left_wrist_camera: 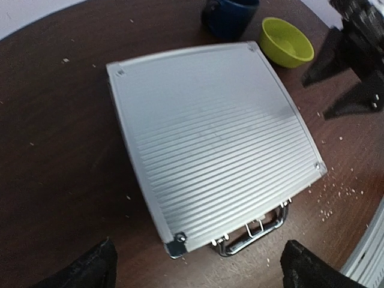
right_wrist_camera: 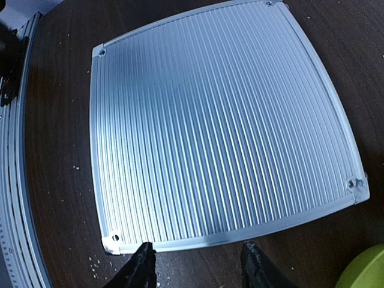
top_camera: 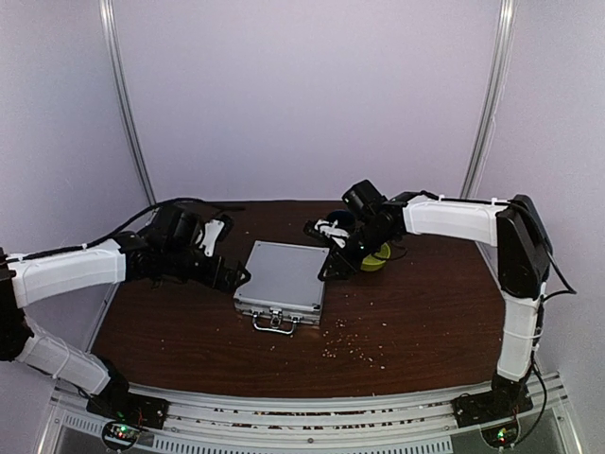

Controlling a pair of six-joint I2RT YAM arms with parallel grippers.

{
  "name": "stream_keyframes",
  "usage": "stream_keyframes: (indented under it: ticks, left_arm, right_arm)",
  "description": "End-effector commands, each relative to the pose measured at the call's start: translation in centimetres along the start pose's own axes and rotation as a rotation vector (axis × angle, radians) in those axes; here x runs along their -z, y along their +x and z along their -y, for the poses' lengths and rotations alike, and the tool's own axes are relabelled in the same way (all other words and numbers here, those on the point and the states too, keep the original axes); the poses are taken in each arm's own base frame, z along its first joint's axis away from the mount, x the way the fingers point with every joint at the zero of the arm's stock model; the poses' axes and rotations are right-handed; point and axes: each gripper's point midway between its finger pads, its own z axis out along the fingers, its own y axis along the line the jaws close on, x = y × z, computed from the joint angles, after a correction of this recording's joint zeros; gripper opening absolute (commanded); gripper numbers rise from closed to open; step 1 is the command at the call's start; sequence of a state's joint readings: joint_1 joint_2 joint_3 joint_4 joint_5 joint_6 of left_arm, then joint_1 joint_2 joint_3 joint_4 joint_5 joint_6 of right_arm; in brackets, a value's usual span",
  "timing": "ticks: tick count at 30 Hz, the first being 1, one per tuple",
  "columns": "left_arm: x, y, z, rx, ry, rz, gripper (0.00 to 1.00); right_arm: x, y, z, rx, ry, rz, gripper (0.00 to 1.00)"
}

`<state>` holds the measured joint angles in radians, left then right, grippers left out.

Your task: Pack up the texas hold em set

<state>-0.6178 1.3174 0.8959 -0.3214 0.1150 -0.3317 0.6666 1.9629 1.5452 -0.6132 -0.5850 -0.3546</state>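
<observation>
Black fingers [left_wrist_camera: 90, 267] of the left pincer [left_wrist_camera: 198, 258] poke up at the bottom of the left wrist view. They are spread wide apart and nothing sits between them, so this pincer is let go and holds nothing.

Just past them lies the silver case [left_wrist_camera: 210, 138]. It lies flat on the brown tabletop [left_wrist_camera: 54, 150] with its lid shut. The lid has many thin lines running across it. A shiny metal handle [left_wrist_camera: 252, 234] sticks out from the side that faces the near edge.

From the top view, the left pincer [top_camera: 232, 276] is just beside the left side of the case [top_camera: 284, 274]. The right pincer [top_camera: 331, 265] is at the right side of the case, near its far corner. I cannot tell if either one touches the case.

In the right wrist view, the two fingers [right_wrist_camera: 141, 270] of the right pincer [right_wrist_camera: 198, 264] are apart too, with only bare tabletop between them. This pincer is half open and closing, and holds nothing. The case's edge is just in front of them.

A dark blue mug [left_wrist_camera: 228, 15] stands behind the case's far right corner. A yellow-green bowl [left_wrist_camera: 288, 42] sits right next to the mug, near the right pincer.

Little pale crumbs [top_camera: 359, 345] are scattered on the tabletop in front of the case, close to the grey rail [top_camera: 331, 416].
</observation>
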Motion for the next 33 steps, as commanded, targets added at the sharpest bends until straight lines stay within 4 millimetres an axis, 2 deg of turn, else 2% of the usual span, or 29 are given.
stream_keyframes:
  ticks: [1,5,8,11,19,27,33]
  left_arm:
    - [-0.5,0.6,4.1,0.038,0.16,0.056,0.98]
    - [-1.8,3.1,6.9,-0.001,0.242,-0.008,0.91]
    - [-2.5,4.6,8.9,-0.016,0.328,-0.039,0.89]
    - [-3.5,5.6,9.9,-0.021,0.359,-0.072,0.89]
    - [-6.2,7.1,9.3,0.019,0.319,-0.143,0.89]
    - [-7.0,8.3,9.5,0.054,0.342,-0.181,0.89]
    - [-7.2,8.4,9.5,0.068,0.333,-0.196,0.89]
  right_arm:
    - [-2.4,-1.8,0.1,0.003,-0.029,0.041,0.46]
    - [-4.2,-1.2,-0.8,0.006,-0.047,0.008,0.41]
    - [-5.0,-0.9,-1.2,0.008,-0.049,-0.011,0.38]
    - [-5.4,-0.4,-0.9,0.001,-0.038,-0.029,0.37]
    - [-7.1,2.1,-0.8,-0.023,-0.057,-0.102,0.36]
    - [-7.5,2.6,-0.9,-0.022,-0.069,-0.114,0.36]
    - [-7.5,2.7,-0.9,-0.02,-0.072,-0.117,0.36]
